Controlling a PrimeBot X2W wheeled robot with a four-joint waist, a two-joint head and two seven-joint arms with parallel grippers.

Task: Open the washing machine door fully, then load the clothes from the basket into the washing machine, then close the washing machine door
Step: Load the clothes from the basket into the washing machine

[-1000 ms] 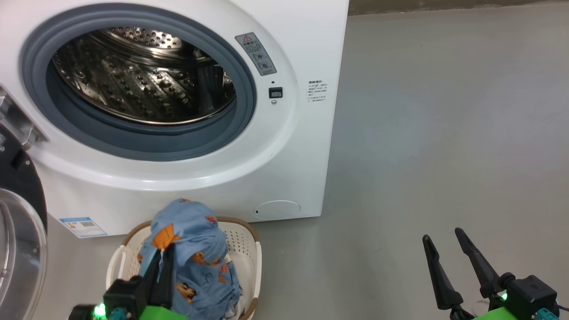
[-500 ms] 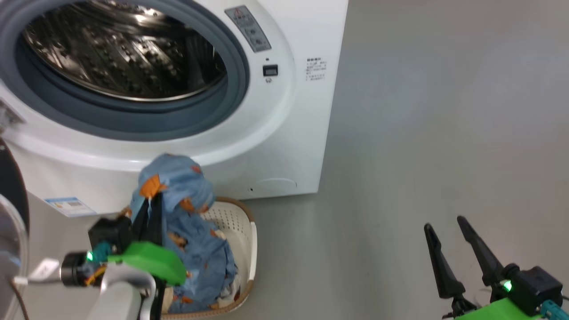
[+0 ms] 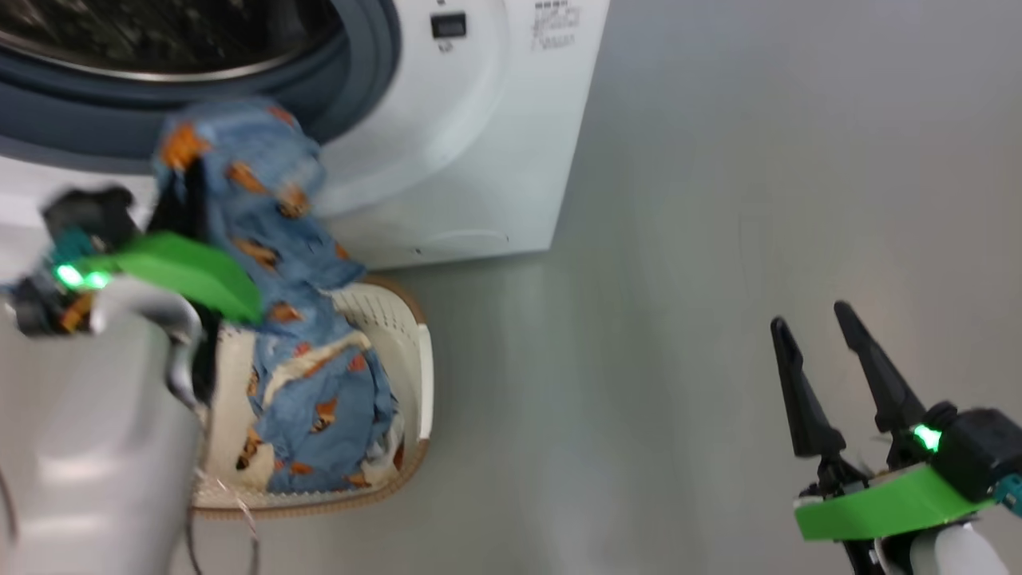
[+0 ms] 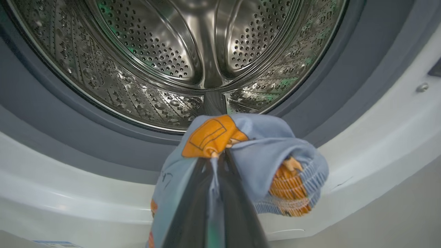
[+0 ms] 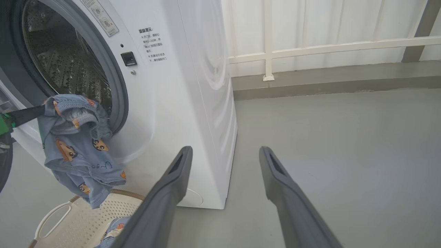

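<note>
- Far left of the head view: the left pincer (image 3: 190, 168) is clenched on a bear-print garment (image 3: 263, 200), the fabric pinched between its dark fingers.
- What has changed: a second ago that bunch sat just above the basket. It is now carried forward to the lower lip of the grey gasket (image 4: 51, 113). The head camera has also tilted down, so part of the shift in the frame is the view's own.
- In the left wrist view the bunched top of the garment lies at centre frame, right in front of the drum (image 4: 193, 44). The opening is uncovered, so the door step looks done and loading has begun. The likely next move is a push forward over the gasket, then release.
- The garment's tail hangs down toward the basket. Whether it has cleared the rim I cannot tell, and it could snag or drag.
- Lower left of centre: the cream basket (image 3: 421, 375) stands on the floor (image 3: 679, 239), just before the washing machine (image 3: 479, 144). More clothes (image 3: 319, 415) of the same blue print lie inside it, so at least one more trip seems due.
- The drum, as far as it shows, holds no fabric yet.
- Lower right: the right pincer (image 3: 810, 315) is released, its fingers spread and holding nothing. It sits well apart from the basket and the machine.
</note>
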